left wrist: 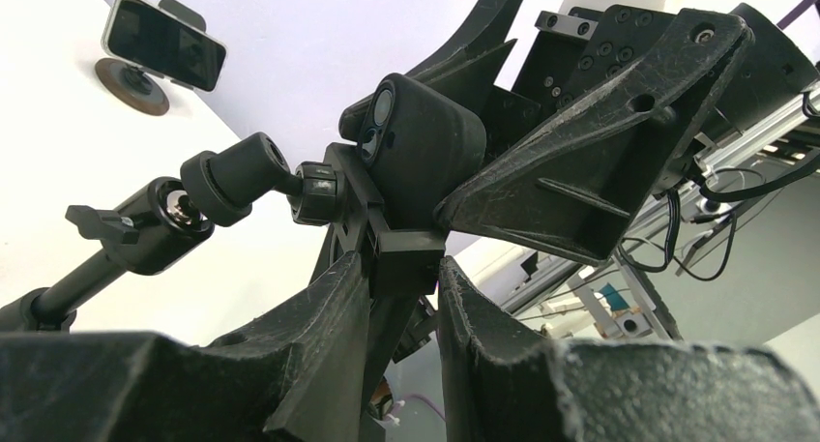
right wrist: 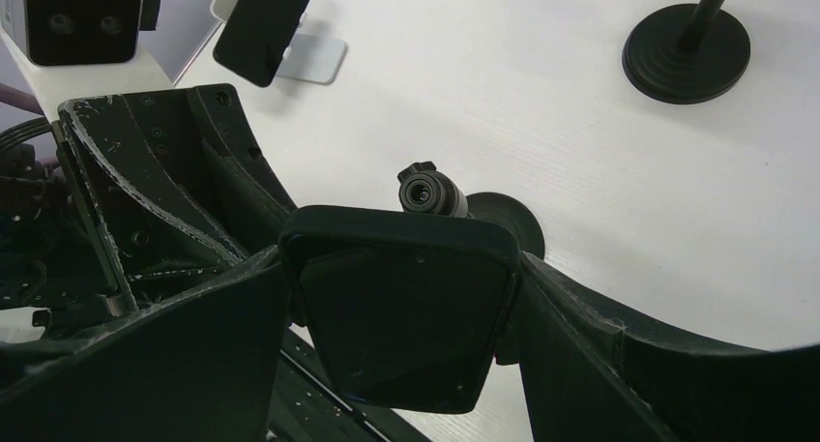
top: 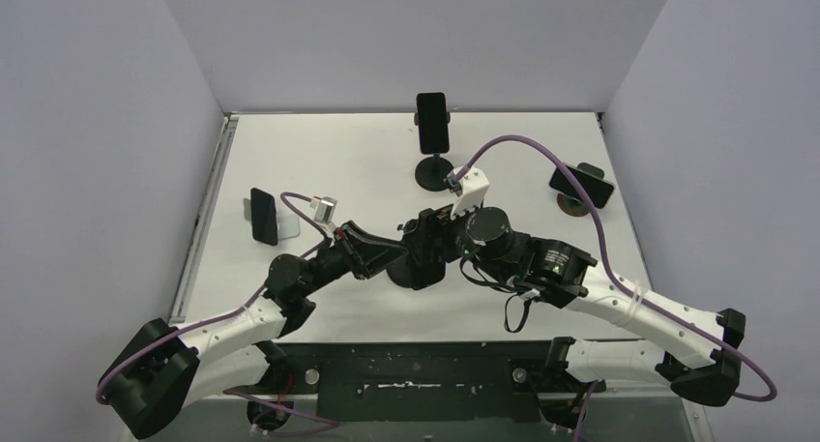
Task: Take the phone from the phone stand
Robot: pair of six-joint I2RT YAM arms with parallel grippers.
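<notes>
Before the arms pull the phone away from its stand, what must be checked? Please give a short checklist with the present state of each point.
1. Right gripper presses both side edges of the black phone in a dark case: ok.
2. Left gripper is closed on the clamp of the black ball-jointed phone stand: ok.
3. Phone is out of the clamp: not ok, it sits in it.
4. Stand's round base lies flat on the white table: cannot tell, mostly hidden.

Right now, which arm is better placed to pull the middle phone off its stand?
The right. The right gripper is shut on the phone by its side edges, while the left gripper clamps the phone stand beneath it, apparently bracing it.
</notes>
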